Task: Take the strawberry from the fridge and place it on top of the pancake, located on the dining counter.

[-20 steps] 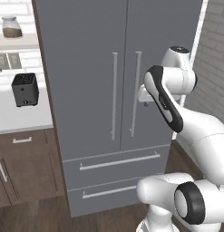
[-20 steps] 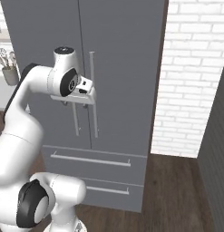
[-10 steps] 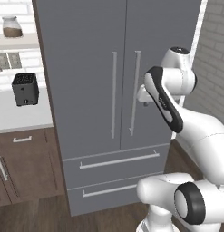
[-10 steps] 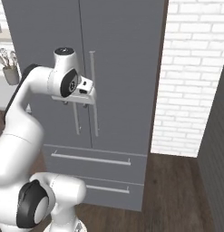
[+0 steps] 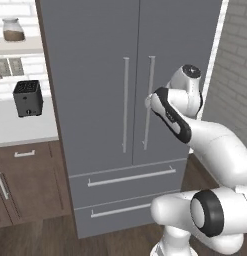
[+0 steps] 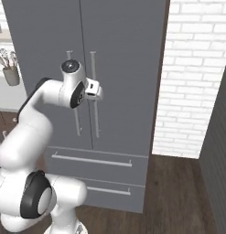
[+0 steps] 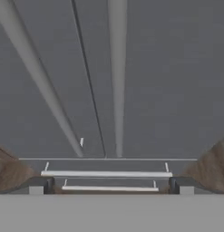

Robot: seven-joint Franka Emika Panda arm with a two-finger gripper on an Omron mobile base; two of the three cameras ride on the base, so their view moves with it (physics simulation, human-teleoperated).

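Hand view first: your gripper (image 7: 107,188) has its two dark fingertips (image 7: 38,186) spread wide apart with nothing between them, and it looks down the front of the fridge (image 7: 168,81). The right door handle (image 7: 117,77) runs straight up the middle of that gap; the left door handle (image 7: 38,77) slants off beside it (camera angle, not a bent bar). Both doors are closed, seam tight. Below them you see the two drawers (image 7: 106,173).

Right base view puts the gripper (image 6: 97,90) level with mid-height of the handles, just in front of the right one; you can't tell contact from here. Left base view agrees.

Further left, a black toaster (image 5: 28,98) sits on the white wall counter (image 5: 20,132), a jar (image 5: 14,29) on the shelf above. Brick wall (image 6: 196,73) is right of the fridge.
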